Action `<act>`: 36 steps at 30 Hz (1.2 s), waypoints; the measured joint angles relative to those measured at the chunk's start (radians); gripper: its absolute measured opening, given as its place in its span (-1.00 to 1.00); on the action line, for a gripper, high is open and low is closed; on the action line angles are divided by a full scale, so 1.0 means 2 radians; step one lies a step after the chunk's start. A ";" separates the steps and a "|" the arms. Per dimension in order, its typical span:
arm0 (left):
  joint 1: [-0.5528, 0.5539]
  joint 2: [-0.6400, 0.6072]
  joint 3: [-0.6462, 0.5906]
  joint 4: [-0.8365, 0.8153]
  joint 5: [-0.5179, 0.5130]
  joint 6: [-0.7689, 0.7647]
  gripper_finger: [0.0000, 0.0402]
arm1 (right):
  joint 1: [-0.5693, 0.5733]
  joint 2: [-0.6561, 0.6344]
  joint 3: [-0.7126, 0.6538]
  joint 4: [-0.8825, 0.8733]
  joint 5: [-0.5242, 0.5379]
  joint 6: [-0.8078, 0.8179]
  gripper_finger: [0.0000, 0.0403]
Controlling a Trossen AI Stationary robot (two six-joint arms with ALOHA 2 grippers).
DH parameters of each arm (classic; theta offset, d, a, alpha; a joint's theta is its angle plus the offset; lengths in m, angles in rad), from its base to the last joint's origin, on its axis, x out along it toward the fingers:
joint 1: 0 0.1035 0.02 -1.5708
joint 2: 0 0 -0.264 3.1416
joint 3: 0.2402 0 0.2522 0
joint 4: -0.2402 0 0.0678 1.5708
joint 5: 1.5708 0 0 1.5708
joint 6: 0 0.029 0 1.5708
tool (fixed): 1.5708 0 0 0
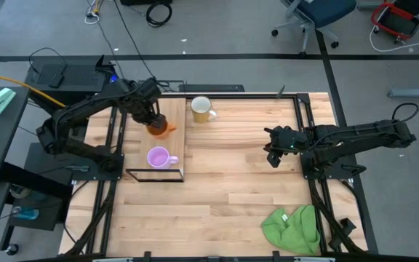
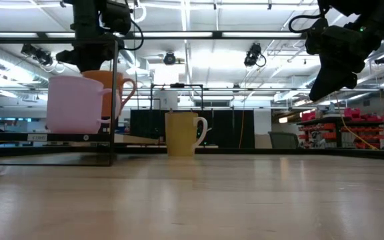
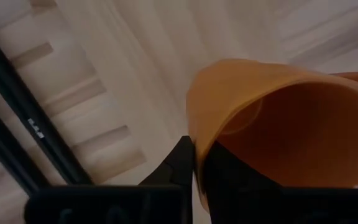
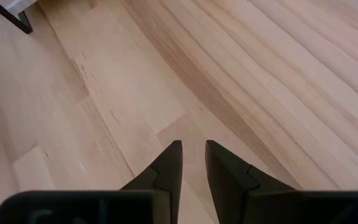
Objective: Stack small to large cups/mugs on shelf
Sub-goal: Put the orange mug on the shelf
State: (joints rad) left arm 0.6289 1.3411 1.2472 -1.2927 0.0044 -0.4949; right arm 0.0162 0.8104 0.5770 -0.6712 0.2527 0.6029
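On the shelf [image 1: 173, 149], a light-wood plank on a thin black wire frame at the left part of the bench [image 1: 231, 196], stood two of the three mugs: the small light purple mug [image 1: 157, 157] upright near the front end, apparently empty as seen from above, and the small orange mug [image 1: 161, 126] farther back, its rim clamped between the fingers of the left hand [image 1: 153, 118]. In the left wrist view one dark finger [image 3: 180, 163] lay outside the orange wall and the other inside the cup, whose visible interior held nothing. The third mug, the larger pale yellow mug [image 1: 201, 109], stood upright on the bench just beside the shelf's back end, handle toward the right, not on the plank. Count: three mugs, one shelf, two arms. The low view showed the purple mug in front of the orange one, partly covering it, with the yellow mug lower and to their right. The right hand [image 1: 273, 154] hung above bare bench well apart from the mugs, its fingers [image 4: 171, 163] nearly together with a narrow gap and gripping nothing. A crumpled green cloth [image 1: 292, 228] lay at the front right of the bench, well clear of the shelf.
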 joint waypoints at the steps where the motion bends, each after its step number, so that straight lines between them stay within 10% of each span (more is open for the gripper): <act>1: 0.002 0.000 0.000 -0.002 0.000 0.005 -0.89 | 0.000 0.000 0.000 0.000 0.000 0.000 -0.62; 36: 0.026 0.092 0.000 0.015 0.031 0.109 -0.89 | 0.000 0.000 0.000 0.004 0.000 -0.002 -0.62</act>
State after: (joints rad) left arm 0.6810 1.5259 1.2472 -1.2623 0.0668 -0.2762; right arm 0.0166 0.8108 0.5770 -0.6624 0.2527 0.5991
